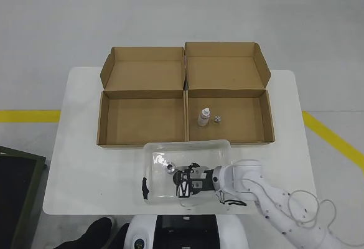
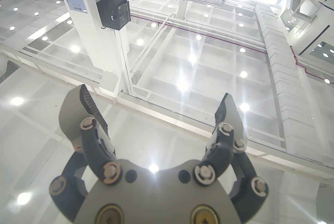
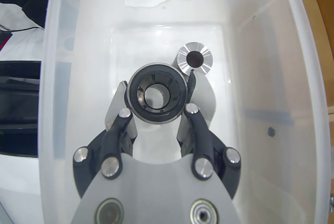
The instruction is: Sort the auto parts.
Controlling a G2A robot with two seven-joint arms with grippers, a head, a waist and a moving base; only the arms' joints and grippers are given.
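Clamping the bearing [image 3: 135,86] across its outer ring with the right gripper [image 3: 157,83], down inside the bin [image 3: 49,53]. Sits square between the two fingers, bore open toward the wrist, but with its axis running more across the gripper's own line than along it; squat, with no real long side. Cannot tell whether clear of the bin floor or resting on it.

Crowds the sleeve [image 3: 207,59] on the outer side of one finger. Stands on end just beside the bearing, bore likewise facing the wrist, long axis parallel to the bearing's, seemingly touching that fingertip. Probably gets nudged on the way out unless drawn straight up along that axis.

Calls next for a carry beyond the bin, away from the robot, to the left box [image 1: 142,121] or the right box [image 1: 256,118], the latter holding a bottle [image 1: 204,117] and a small metal part [image 1: 218,118]. Falls to the right arm, the nearer one. Leaves the left gripper [image 2: 155,94] out of it: spread wide, holding nothing, aimed up at the ceiling.
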